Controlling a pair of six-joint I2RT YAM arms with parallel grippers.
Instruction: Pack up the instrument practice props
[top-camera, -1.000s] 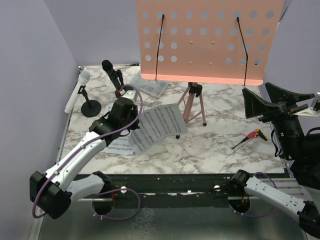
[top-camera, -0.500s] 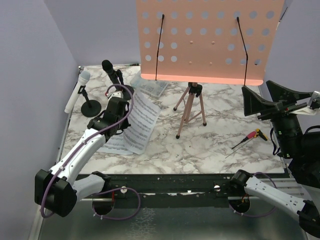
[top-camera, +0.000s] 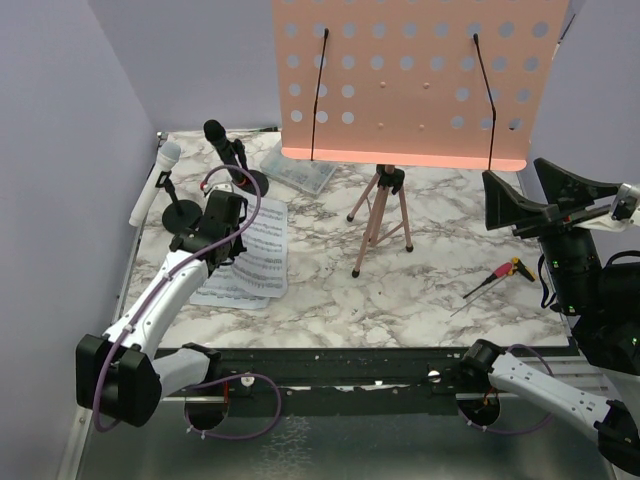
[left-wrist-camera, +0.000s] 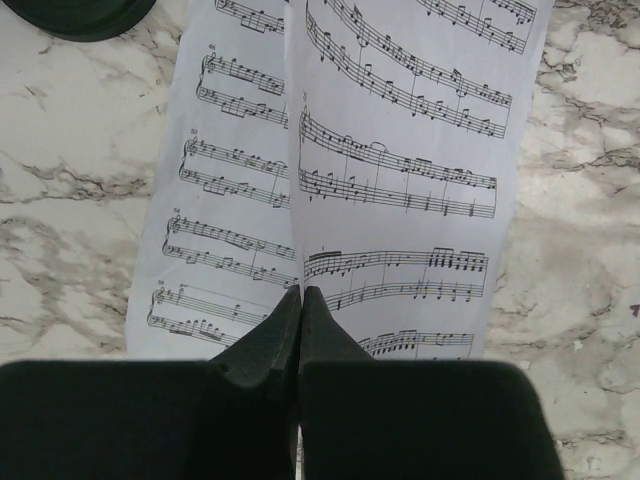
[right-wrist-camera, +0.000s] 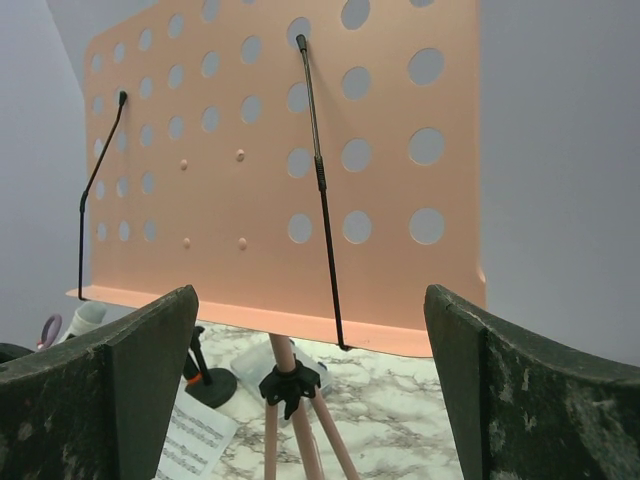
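My left gripper (top-camera: 222, 228) is shut on the left edge of a white sheet-music page (top-camera: 264, 245). In the left wrist view the closed jaws (left-wrist-camera: 300, 294) pinch this page (left-wrist-camera: 410, 150), which hangs over a second page (left-wrist-camera: 220, 210). The pink perforated board (top-camera: 410, 80) stands on its tripod (top-camera: 383, 215) at the back. A black microphone (top-camera: 225, 145) and a white microphone (top-camera: 155, 185) sit in round-based holders (top-camera: 182, 217) at the back left. My right gripper (top-camera: 548, 205) is open and empty, raised at the right and facing the board (right-wrist-camera: 240, 170).
A clear plastic case (top-camera: 305, 175) lies under the board's left edge. A thin tool with a red and yellow handle (top-camera: 495, 278) lies at the right. Purple walls close in the left, back and right sides. The tripod legs (right-wrist-camera: 290, 410) spread across mid-table.
My left gripper has swung left and back with the page. The page has gone from tilted up near the tripod to hanging over the other page. The right arm has barely moved.
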